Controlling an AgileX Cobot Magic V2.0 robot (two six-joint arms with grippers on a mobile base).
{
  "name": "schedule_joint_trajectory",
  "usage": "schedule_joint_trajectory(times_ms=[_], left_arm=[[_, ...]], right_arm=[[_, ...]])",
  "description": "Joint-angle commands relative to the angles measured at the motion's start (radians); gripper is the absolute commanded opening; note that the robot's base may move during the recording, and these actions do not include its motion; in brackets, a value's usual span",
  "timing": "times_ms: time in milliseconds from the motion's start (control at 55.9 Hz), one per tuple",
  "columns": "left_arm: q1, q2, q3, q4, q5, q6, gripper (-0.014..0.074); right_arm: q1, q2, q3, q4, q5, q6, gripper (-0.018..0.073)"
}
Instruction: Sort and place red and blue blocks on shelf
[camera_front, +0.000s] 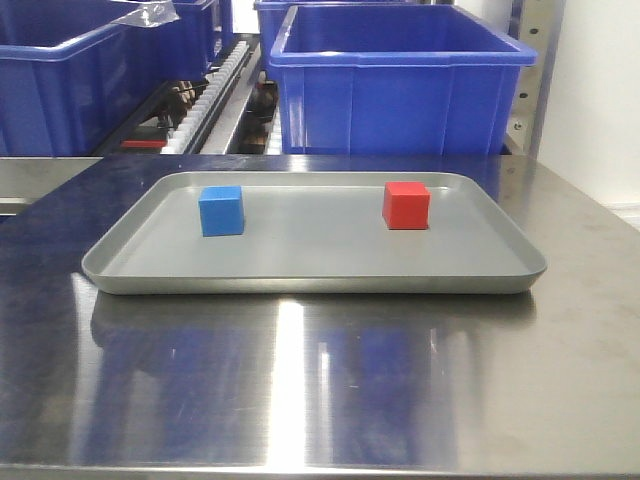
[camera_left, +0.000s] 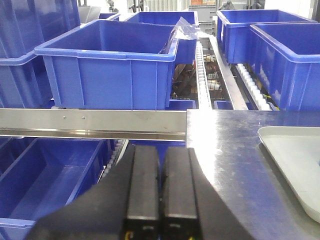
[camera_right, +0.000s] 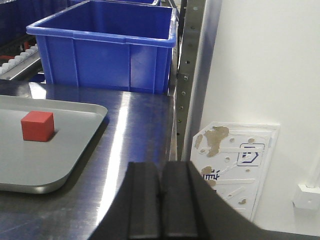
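A blue block (camera_front: 221, 210) rests on the left of a shallow grey tray (camera_front: 310, 275), and a red block (camera_front: 406, 205) (camera_right: 37, 126) on its right; both stand flat and apart. Behind the steel table rises the shelf (camera_front: 215, 100) with roller tracks and blue tubs. My left gripper (camera_left: 161, 150) is shut and empty, hovering off the table's left edge over the shelf rail (camera_left: 92, 123). My right gripper (camera_right: 161, 167) is shut and empty near the table's right edge, well right of the red block. Neither gripper shows in the front view.
Large blue tubs (camera_front: 400, 85) (camera_left: 107, 67) (camera_right: 102, 47) stand close behind the table. A perforated steel upright (camera_right: 187, 75) and a white wall (camera_right: 260, 65) bound the right side. A lower blue tub (camera_left: 47, 175) sits below the left rail.
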Motion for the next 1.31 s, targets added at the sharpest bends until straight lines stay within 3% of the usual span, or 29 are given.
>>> schedule_joint_trajectory(times_ms=[0,537,716,877,1074,1288], left_arm=[[0.002,-0.023,0.028,-0.005,-0.087,-0.009,0.0080],[0.002,-0.023,0.028,-0.005,-0.087,-0.009,0.0080],[0.002,-0.023,0.028,-0.005,-0.087,-0.009,0.0080],[0.002,-0.023,0.028,-0.005,-0.087,-0.009,0.0080],[0.002,-0.023,0.028,-0.005,-0.087,-0.009,0.0080],[0.002,-0.023,0.028,-0.005,-0.087,-0.009,0.0080]], right_arm=[[-0.003,-0.017,0.000,-0.010,-0.089,-0.002,0.0057],[-0.001,-0.015,-0.021,-0.011,-0.087,-0.002,0.0057],[-0.001,0.030,-0.160,-0.029,0.102,-0.004,0.0057],[-0.001,0.166,-0.323,-0.034,0.334,-0.006,0.0057],[0.026,0.409,-0.478,-0.028,0.335,-0.002,0.0057],[0.152,0.737,-0.621,-0.082,0.373,0.104,0.0057]])
